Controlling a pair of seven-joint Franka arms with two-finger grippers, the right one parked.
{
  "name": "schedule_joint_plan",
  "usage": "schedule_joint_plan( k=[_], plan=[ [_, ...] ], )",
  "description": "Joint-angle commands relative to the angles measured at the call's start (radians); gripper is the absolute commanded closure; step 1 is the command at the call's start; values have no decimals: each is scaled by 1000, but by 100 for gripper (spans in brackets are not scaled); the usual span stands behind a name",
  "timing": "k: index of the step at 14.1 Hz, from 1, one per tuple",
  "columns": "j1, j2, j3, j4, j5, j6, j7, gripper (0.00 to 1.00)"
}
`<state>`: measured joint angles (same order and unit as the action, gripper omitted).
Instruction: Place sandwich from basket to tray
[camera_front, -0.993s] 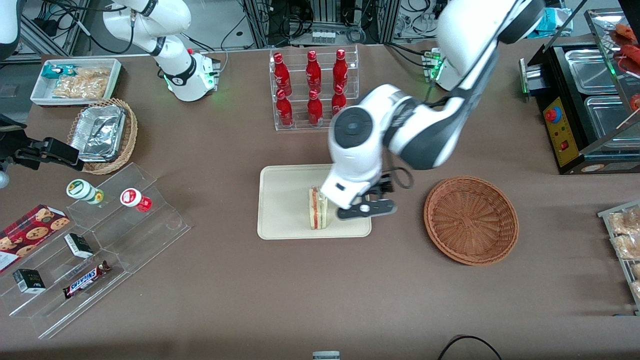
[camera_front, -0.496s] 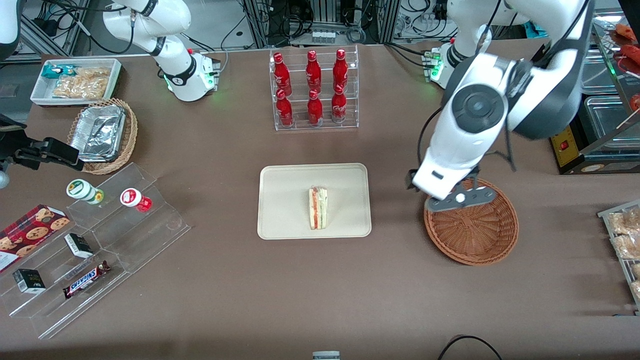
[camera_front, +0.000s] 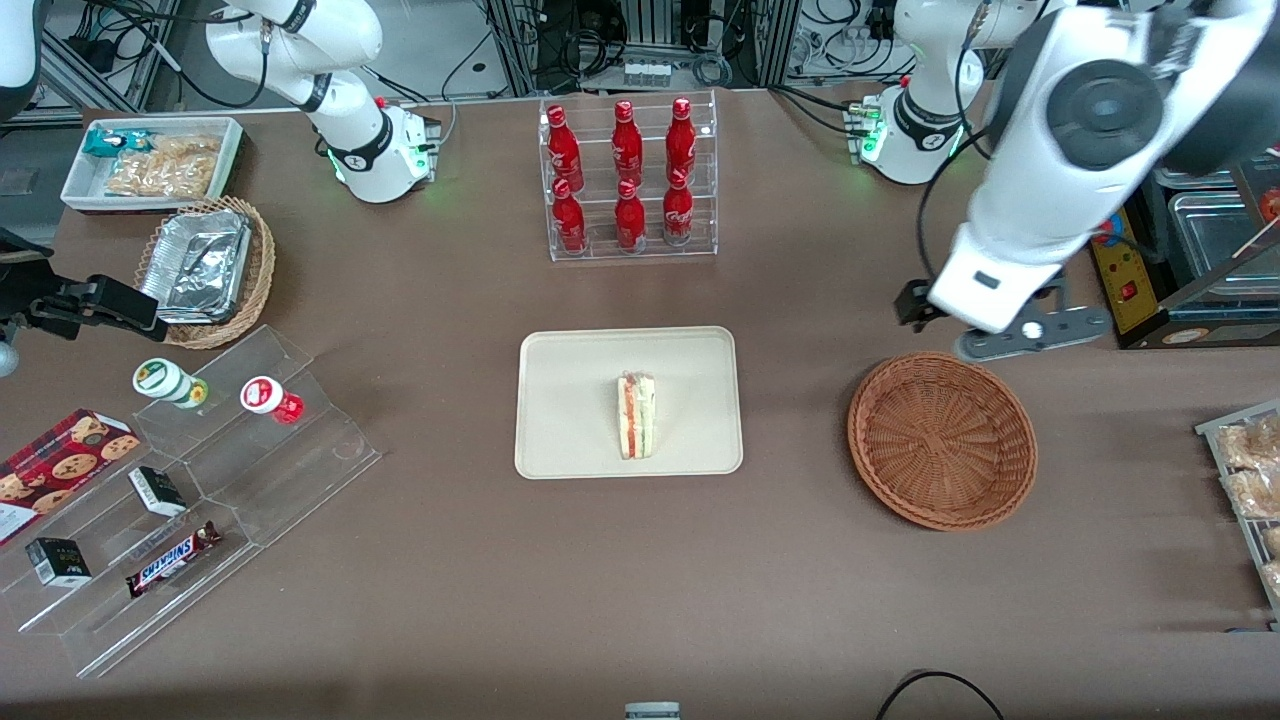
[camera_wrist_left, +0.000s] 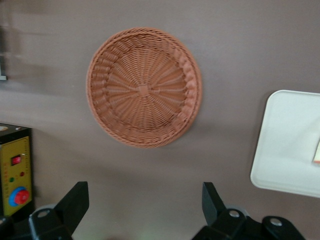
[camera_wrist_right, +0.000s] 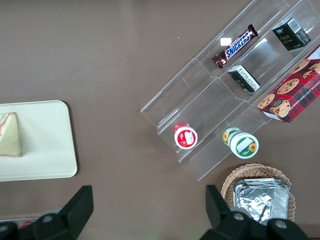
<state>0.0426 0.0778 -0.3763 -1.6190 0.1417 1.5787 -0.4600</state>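
Note:
The sandwich (camera_front: 636, 416), a white bread wedge with red and green layers, stands on the cream-beige tray (camera_front: 570, 400) at the table's middle; it also shows in the right wrist view (camera_wrist_right: 10, 135) on the tray (camera_wrist_right: 50, 145). The reddish-brown round basket (camera_front: 941, 440) holds nothing and lies toward the working arm's end; the left wrist view shows the basket (camera_wrist_left: 144, 86) and a corner of the tray (camera_wrist_left: 290, 145). My left gripper (camera_front: 1030, 335) hangs open and holds nothing, above the table just farther from the front camera than the basket. Its fingers (camera_wrist_left: 75, 200) stand wide apart.
A clear rack of red bottles (camera_front: 627, 175) stands farther back than the tray. A black appliance with a yellow panel (camera_front: 1125, 260) sits close beside the gripper. A clear tiered stand with snacks (camera_front: 190, 500), a tan basket of foil containers (camera_front: 205, 265) and a white bin (camera_front: 150, 160) lie toward the parked arm's end.
My left gripper has moved away from the sandwich, left it on the tray, and swung over the basket to a spot near the black appliance. The sandwich has not moved.

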Motion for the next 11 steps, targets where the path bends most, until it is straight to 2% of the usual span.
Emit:
schedule_joint_plan(
  k=[1, 4, 7, 11],
  plan=[
    [71, -42, -4, 8, -33, -41, 95, 0],
    [124, -35, -4, 66, -37, -94, 157, 0],
    [229, -35, -3, 114, -123, -124, 272, 0],
    [246, -35, -3, 128, -116, -148, 307, 0]
  ],
)
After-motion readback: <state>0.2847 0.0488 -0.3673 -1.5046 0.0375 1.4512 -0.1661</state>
